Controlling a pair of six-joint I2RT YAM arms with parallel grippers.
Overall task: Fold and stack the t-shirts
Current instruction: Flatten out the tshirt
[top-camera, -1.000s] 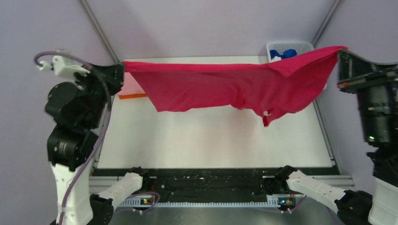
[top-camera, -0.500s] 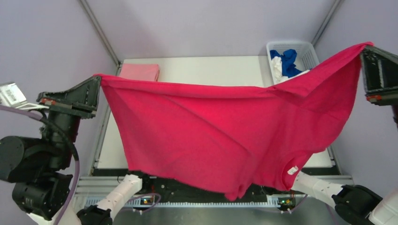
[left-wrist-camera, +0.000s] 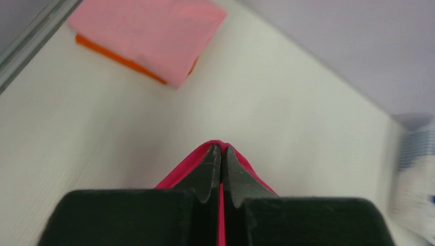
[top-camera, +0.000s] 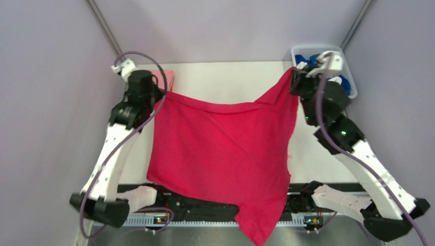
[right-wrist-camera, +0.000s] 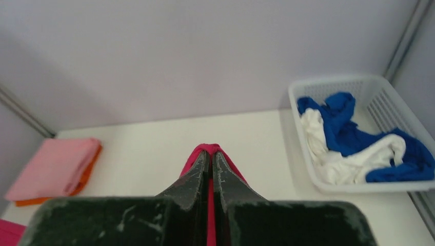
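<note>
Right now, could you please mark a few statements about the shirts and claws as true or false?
The left claw and right claw are both shut on the crimson shirt. True.
The light pink shirt lies under the orange shirt. False: it lies on top.
The basket holds the blue shirt and white shirt. True.
The crimson shirt is already folded. False: it hangs spread between the claws.
</note>
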